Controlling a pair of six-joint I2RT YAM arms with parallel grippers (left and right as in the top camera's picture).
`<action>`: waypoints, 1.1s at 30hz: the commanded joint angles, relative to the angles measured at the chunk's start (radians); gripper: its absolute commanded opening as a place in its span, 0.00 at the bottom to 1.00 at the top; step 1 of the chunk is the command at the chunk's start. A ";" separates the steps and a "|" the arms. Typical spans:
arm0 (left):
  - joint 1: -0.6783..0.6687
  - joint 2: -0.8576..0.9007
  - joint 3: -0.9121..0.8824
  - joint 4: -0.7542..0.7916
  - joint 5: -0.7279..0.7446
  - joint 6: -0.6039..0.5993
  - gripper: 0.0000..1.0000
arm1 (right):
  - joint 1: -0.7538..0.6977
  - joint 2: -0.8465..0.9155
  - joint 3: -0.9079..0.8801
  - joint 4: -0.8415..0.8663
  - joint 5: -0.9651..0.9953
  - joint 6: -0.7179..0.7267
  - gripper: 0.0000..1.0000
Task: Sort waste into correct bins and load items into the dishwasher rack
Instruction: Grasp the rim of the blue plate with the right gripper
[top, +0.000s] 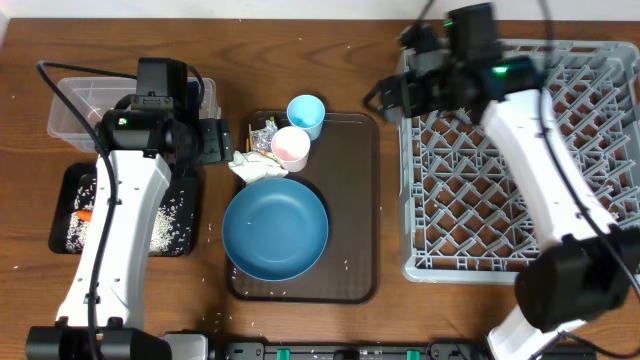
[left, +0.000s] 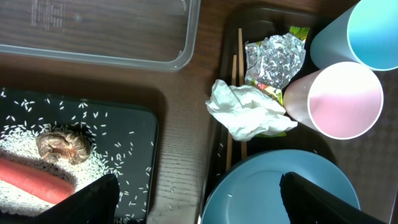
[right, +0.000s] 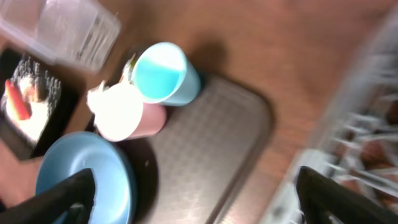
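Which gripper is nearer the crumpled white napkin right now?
Left. The left gripper hovers right beside the napkin, at the brown tray's left edge. The right gripper is over the dishwasher rack's far-left corner, across the tray from it.

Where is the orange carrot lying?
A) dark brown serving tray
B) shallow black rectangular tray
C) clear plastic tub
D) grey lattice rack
B: the orange carrot lies in the shallow black rectangular tray, on scattered white rice grains, beside a brownish food lump.
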 joint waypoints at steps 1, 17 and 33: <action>0.005 0.004 0.004 -0.002 -0.012 -0.002 0.84 | 0.073 0.069 -0.001 -0.012 -0.004 -0.009 0.88; 0.032 0.004 0.005 -0.010 -0.019 -0.010 0.84 | 0.312 0.318 -0.001 -0.087 -0.010 -0.014 0.51; 0.032 0.004 0.004 -0.010 -0.018 -0.010 0.84 | 0.385 0.444 -0.001 -0.085 0.056 -0.020 0.01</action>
